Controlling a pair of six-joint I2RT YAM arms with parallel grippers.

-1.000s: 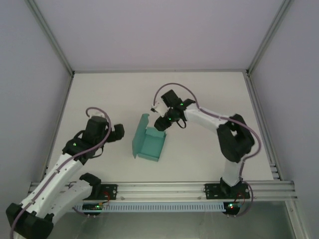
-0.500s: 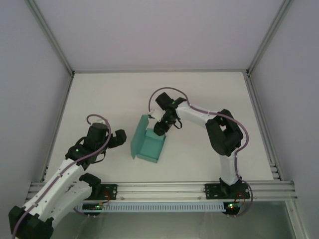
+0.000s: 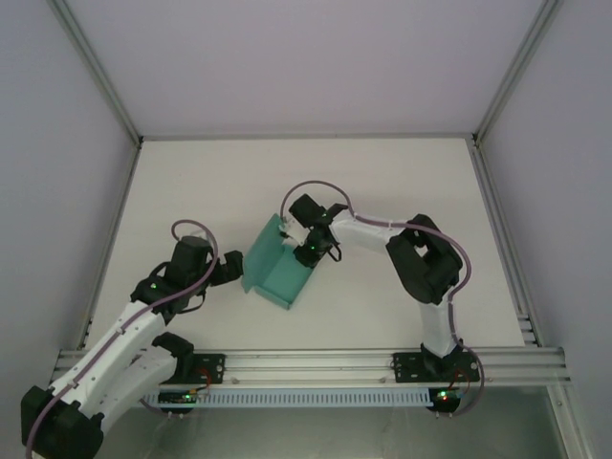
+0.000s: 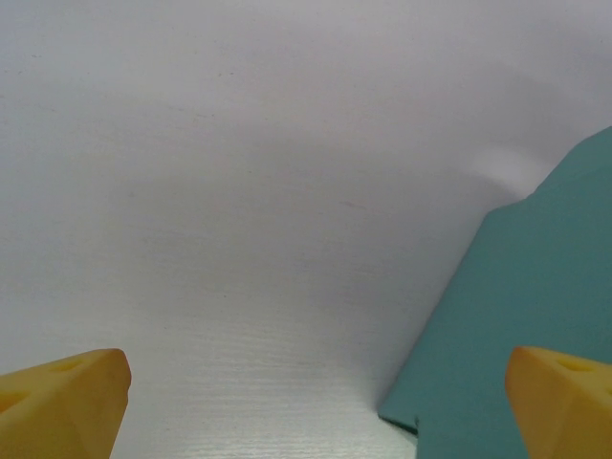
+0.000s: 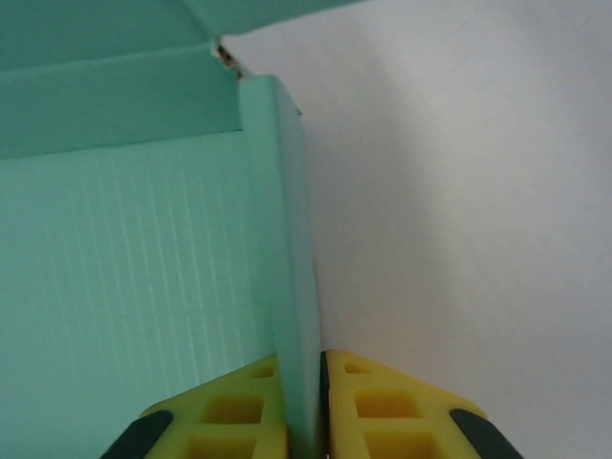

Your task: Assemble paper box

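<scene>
Teal paper box (image 3: 279, 277) sits open (lid flap (image 3: 260, 251) raised). Right gripper (image 5: 302, 406) clamps its side wall (image 5: 287, 239); left gripper (image 4: 316, 397) gapes wide.

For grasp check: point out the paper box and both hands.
paper box (image 3: 280, 274), top external view, inner floor.
right hand (image 5: 303, 402), right wrist view, between fingertips pinching wall.
left hand (image 4: 316, 394), left wrist view, between open fingertips.

Bright, diffuse light. Soft shadow just right of the right gripper (image 5: 304, 406). Left gripper (image 4: 320, 397) edges out of focus.
</scene>
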